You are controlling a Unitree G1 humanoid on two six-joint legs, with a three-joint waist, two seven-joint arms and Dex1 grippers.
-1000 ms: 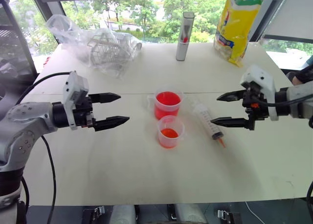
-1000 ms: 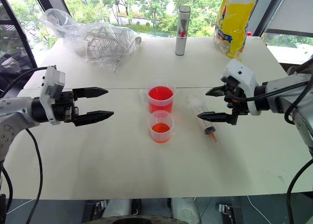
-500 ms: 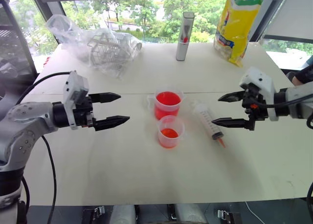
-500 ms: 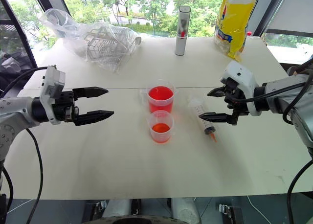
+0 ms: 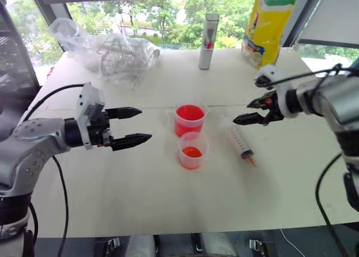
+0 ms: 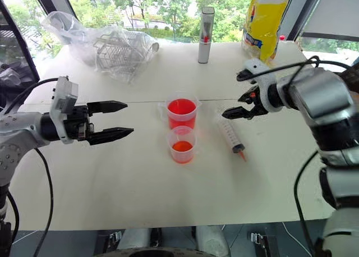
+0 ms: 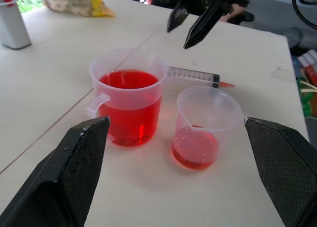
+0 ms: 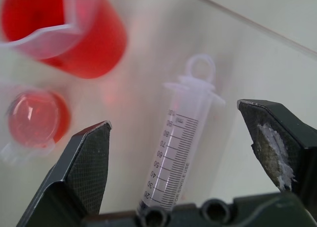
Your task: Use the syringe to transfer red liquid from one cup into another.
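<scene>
Right of centre in the head views, the right gripper (image 5: 242,113) hangs with its fingers (image 8: 89,162) spread wide and empty above the ring end of the syringe (image 5: 240,141), which lies flat on the tabletop (image 5: 140,201) just right of the two cups, its scale readable from 20 to 100. At mid-left, the left gripper (image 5: 136,125) has its fingers (image 7: 74,167) equally wide, holding nothing, aimed at the handled measuring cup (image 5: 189,120) of red liquid (image 7: 130,81) and the smaller handleless cup (image 5: 192,150) just in front of it.
</scene>
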